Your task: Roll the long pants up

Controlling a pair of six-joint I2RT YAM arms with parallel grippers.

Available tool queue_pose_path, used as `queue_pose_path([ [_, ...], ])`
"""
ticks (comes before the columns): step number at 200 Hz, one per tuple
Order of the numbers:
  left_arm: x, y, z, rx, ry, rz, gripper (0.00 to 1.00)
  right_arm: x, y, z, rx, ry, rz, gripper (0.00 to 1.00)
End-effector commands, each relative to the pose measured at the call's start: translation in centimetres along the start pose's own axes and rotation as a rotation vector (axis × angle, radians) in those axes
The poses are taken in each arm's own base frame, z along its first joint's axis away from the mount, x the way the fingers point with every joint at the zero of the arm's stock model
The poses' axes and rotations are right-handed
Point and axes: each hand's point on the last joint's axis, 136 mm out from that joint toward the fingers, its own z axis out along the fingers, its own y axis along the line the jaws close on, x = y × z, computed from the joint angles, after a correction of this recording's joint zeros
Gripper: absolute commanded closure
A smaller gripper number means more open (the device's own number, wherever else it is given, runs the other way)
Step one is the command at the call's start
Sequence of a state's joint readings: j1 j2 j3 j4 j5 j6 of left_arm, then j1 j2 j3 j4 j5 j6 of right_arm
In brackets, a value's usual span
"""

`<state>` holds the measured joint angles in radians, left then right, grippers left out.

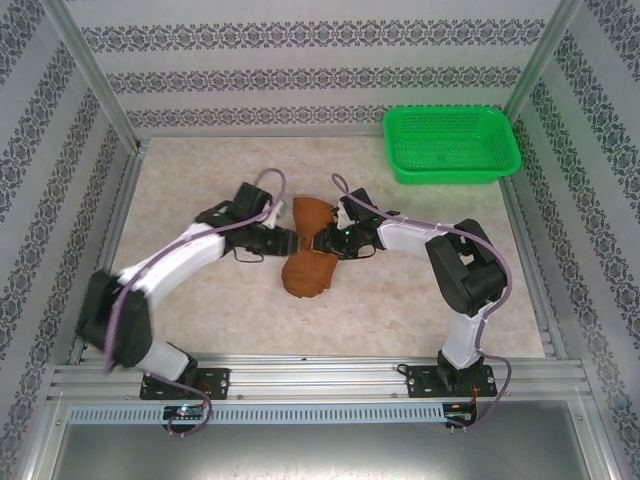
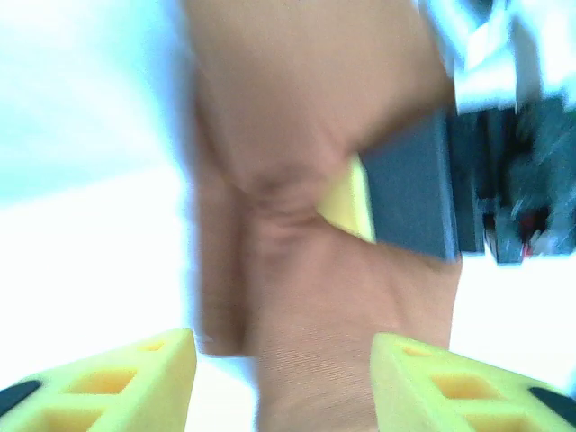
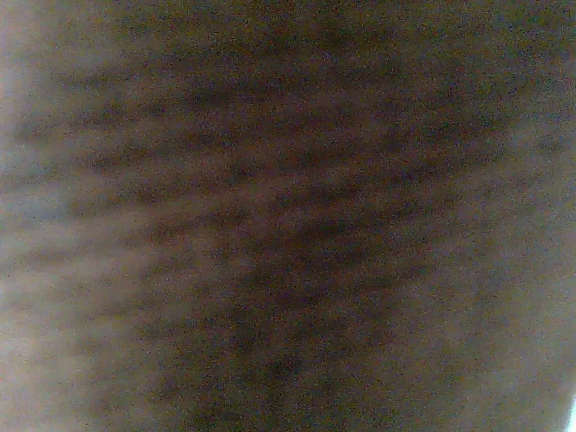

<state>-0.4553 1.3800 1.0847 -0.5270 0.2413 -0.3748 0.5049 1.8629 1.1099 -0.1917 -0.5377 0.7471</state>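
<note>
Green plastic basket (image 1: 455, 176) sits at far-right corner of the desk (image 1: 400, 310), mesh walls, upright. Desk top is beige, marbled. Patterned wallpaper panels (image 1: 300, 60) on three sides. Aluminium rail (image 1: 320, 378) along near edge.

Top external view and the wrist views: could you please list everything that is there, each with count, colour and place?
long pants: one, rust-brown, bunched at mid-table between both grippers
basket: one, green, far right corner of the table
table: one, pale beige, under everything
left gripper: one, yellow fingers apart, at the pants' left side
right gripper: one, black, yellow pad pressing the pants' right side
</note>
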Motion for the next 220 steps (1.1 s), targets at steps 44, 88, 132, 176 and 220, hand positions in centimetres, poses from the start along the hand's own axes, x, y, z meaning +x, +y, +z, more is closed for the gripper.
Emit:
queue_pose_path([
  [44,-1.3,7.8,-6.4,-0.4,-0.3,0.018,0.49,-8.3,3.1,-11.8,0.14,-0.23,-0.047,1.0],
  [88,0.4,7.7,-0.4,-0.344,-0.128,0.005,0.64,-17.7,5.5,-23.5,0.101,-0.54,0.013,1.0],
  [132,-0.4,6.6,2.5,-0.288,-0.071,0.024,0.56,-25.7,1.3,-31.0,0.001,-0.78,0.211,1.0],
  [176,-0.9,6.4,4.4,-0.288,0.004,0.045,0.58,-32.3,-3.6,-35.2,-0.109,-0.939,0.326,1.0],
  [220,-0.5,6.6,5.7,-0.294,0.051,0.036,0.61,-36.3,-10.7,-37.3,-0.197,-1.137,0.449,1.0],
])
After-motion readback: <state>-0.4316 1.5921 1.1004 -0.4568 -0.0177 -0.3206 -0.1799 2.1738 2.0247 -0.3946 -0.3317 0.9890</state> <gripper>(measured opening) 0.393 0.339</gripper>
